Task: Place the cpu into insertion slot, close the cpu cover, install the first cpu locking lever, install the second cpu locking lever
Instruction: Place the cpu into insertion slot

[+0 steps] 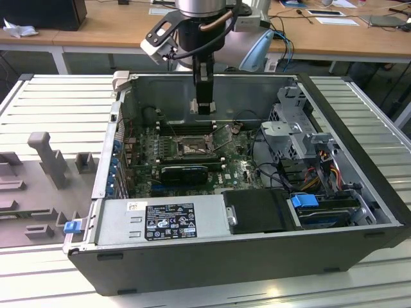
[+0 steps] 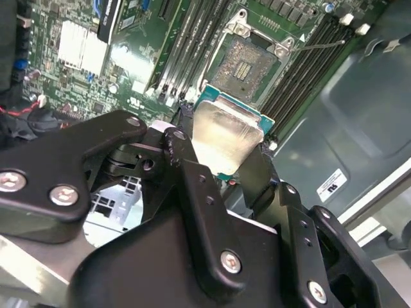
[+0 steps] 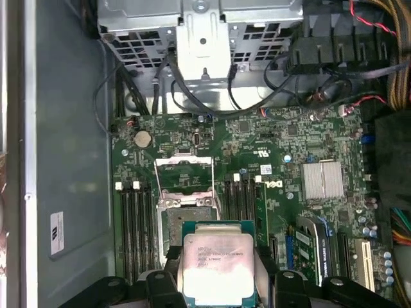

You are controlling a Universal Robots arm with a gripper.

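My gripper (image 1: 204, 106) hangs inside the open computer case, above the green motherboard (image 1: 234, 170). It is shut on the cpu (image 3: 218, 260), a square chip with a pale metal face on a green edge, held by two opposite sides between the black fingers (image 2: 186, 160). In the second wrist view the cpu (image 2: 225, 138) is tilted in the gripper (image 2: 225, 146). The insertion slot (image 3: 176, 221) lies open just beyond the chip, its contact field bare (image 2: 247, 64). The cpu cover (image 3: 183, 160) is swung back from the insertion slot (image 1: 191, 149).
Long black memory slots (image 3: 138, 224) flank the socket on both sides. A silver heatsink (image 3: 322, 179), a grey drive cage (image 3: 199, 25) with cables, and the power supply (image 1: 160, 221) stand around the board. The case walls (image 1: 212, 86) enclose the space.
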